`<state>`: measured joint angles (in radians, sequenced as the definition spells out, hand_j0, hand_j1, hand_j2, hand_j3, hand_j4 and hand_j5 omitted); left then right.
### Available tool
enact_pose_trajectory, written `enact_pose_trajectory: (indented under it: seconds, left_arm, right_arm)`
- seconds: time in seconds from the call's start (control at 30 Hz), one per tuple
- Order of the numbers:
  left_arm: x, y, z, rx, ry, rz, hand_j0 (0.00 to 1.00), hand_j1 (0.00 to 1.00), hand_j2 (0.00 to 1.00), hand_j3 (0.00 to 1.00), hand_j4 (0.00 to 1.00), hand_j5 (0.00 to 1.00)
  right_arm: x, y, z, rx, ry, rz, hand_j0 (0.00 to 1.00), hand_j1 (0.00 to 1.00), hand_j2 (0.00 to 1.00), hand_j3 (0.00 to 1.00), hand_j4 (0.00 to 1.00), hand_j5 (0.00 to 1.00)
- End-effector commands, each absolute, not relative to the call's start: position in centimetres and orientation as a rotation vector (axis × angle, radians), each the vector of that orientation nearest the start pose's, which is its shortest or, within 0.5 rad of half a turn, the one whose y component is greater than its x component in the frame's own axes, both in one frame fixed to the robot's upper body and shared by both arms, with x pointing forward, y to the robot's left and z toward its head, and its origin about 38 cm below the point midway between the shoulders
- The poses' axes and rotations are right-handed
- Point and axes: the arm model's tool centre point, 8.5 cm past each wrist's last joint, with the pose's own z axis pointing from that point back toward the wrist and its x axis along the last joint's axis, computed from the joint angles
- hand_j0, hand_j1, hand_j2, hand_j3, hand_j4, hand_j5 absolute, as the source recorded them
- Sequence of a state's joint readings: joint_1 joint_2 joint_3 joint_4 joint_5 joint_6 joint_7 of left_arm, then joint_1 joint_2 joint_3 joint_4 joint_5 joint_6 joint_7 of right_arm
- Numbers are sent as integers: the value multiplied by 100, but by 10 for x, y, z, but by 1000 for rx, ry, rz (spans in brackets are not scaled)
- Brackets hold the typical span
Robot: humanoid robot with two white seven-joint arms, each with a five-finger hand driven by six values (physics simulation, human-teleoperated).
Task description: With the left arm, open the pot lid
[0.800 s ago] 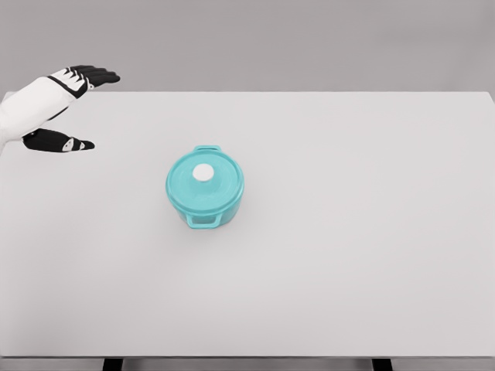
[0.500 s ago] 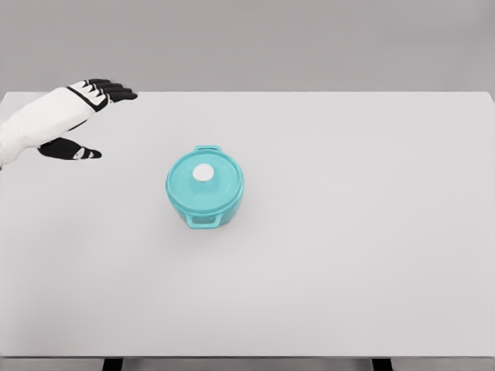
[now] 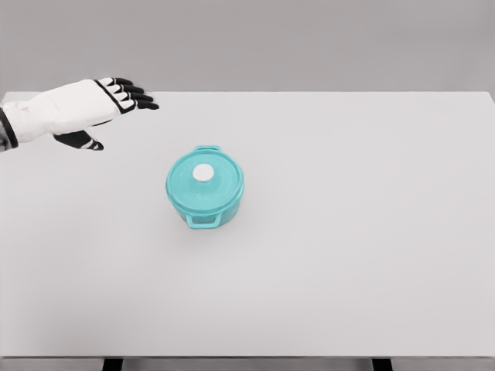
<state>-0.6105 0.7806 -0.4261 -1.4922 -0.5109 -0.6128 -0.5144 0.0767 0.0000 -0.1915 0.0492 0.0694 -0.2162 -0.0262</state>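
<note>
Pale desk against a plain grey wall

The desk (image 3: 371, 232) has a smooth, light grey-white top that fills most of the head view, stretching far to the right of and nearer than the robot hand (image 3: 108, 104). Its far edge runs straight just beyond the robot hand, meeting a flat grey wall (image 3: 309, 42). Two dark desk legs (image 3: 113, 364) show under its near edge.
</note>
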Motion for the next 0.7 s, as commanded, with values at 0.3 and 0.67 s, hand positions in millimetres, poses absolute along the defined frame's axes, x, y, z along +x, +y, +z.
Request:
enact_pose_trajectory:
  seconds: [0.3,0.67]
  left_arm:
    - [442,250,225,445,-1468,-2192,100,100,100,100,100,100]
    - [454,211,264,458,-1539,-2299,100,100,100,100,100,100]
  right_arm:
    - [-44,-273,-258,-125,-94,-120,100,100,100,100,100,100]
    - [-44,-273,-258,-125,-94,-118,100,100,100,100,100,100]
